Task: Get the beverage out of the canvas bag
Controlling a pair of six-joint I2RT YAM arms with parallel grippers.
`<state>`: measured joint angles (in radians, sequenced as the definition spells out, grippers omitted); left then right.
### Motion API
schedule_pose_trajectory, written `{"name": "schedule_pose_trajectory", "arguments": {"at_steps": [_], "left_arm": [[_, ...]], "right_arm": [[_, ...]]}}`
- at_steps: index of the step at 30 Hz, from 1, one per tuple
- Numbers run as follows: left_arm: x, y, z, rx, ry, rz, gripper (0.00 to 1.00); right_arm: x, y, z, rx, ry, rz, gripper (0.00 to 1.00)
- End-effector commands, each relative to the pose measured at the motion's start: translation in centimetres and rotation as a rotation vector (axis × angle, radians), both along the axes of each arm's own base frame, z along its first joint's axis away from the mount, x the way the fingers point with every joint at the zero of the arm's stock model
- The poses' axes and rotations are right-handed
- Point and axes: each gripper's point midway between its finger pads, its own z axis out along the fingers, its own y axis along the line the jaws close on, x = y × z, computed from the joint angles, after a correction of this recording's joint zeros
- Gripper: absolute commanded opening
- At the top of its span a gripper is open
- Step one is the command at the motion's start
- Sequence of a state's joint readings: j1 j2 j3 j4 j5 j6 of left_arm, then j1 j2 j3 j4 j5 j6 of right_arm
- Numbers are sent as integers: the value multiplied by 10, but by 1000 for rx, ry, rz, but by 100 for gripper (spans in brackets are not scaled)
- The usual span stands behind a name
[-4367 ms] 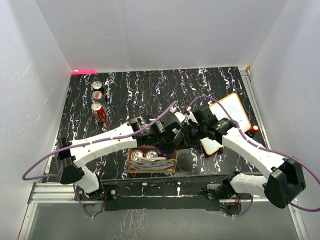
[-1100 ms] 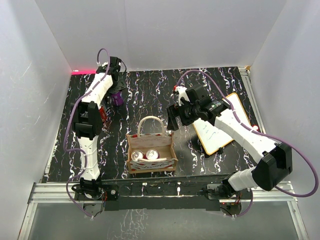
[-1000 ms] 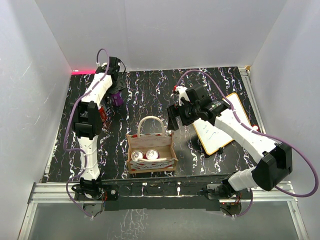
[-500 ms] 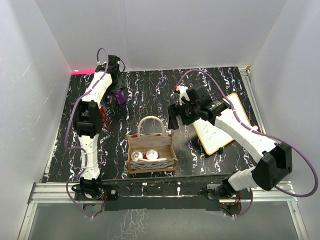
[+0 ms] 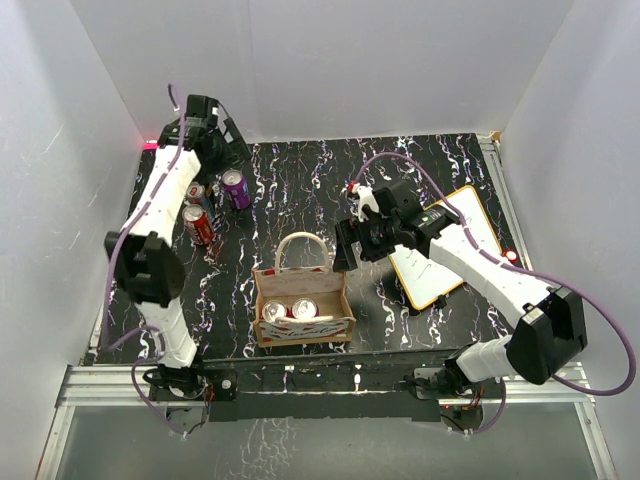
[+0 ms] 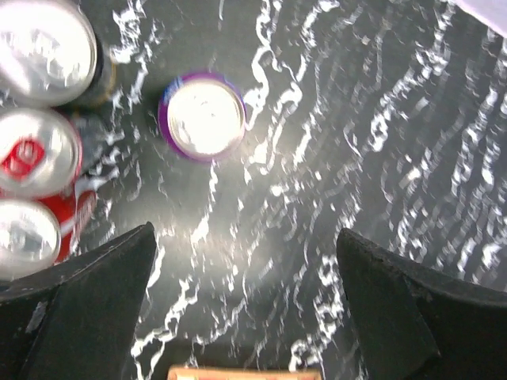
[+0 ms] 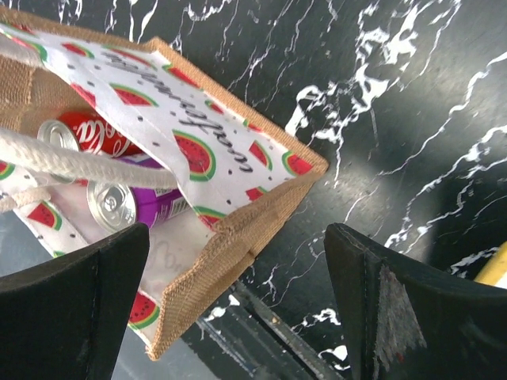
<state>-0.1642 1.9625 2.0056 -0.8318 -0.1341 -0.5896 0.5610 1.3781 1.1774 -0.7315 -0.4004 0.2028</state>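
The tan canvas bag (image 5: pixel 303 325) stands near the table's front edge with its cream handles (image 5: pixel 302 241) up. Two beverage cans lie inside, a red one (image 7: pixel 85 131) and a purple one (image 7: pixel 139 207). Another purple can (image 5: pixel 236 187) stands upright on the table at the back left, next to three other cans. My left gripper (image 5: pixel 228 148) hangs open above and behind this can (image 6: pixel 203 116), touching nothing. My right gripper (image 5: pixel 345 245) is open above the bag's right corner (image 7: pixel 238 229), empty.
Three cans (image 6: pixel 36 150) stand in a row at the left of the purple one, seen in the top view as a group (image 5: pixel 197 222). An orange-framed whiteboard (image 5: pixel 470 215) lies at the right under the right arm. White walls enclose the table.
My left gripper has opened and let go of the purple can, then lifted back away from it. The can now stands alone. The right gripper shifted slightly toward the bag.
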Motion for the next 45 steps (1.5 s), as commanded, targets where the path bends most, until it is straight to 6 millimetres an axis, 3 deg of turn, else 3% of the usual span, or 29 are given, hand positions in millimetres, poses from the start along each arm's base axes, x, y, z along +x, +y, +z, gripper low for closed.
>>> {"name": "schedule_pose_trajectory", "arguments": {"at_steps": [1, 7, 13, 18, 23, 31, 37, 42, 45], "left_arm": [[-62, -38, 55, -193, -94, -115, 94], [-128, -71, 79, -368, -183, -206, 94], [-199, -109, 91, -399, -185, -393, 89], [-259, -116, 88, -436, -163, -486, 86], [-302, -127, 85, -495, -168, -620, 84], [-317, -153, 73, -445, -117, -766, 79], [-323, -177, 44, -321, -36, -831, 79], [-327, -194, 9, -183, 13, -840, 78], [-325, -204, -1, -141, 13, -853, 78]], "right_arm": [[-11, 9, 14, 101, 6, 21, 96], [-22, 5, 13, 98, 46, 11, 96], [-26, -2, 2, 53, 113, -38, 94], [-33, -8, -15, -11, 238, -108, 91], [-41, -5, -14, 23, 279, -133, 87], [-64, -13, -24, 21, 309, -86, 90], [-86, -17, -44, 3, 349, -29, 90], [-93, -14, -42, 17, 299, 45, 95], [-95, -9, -43, 19, 251, 112, 95]]}}
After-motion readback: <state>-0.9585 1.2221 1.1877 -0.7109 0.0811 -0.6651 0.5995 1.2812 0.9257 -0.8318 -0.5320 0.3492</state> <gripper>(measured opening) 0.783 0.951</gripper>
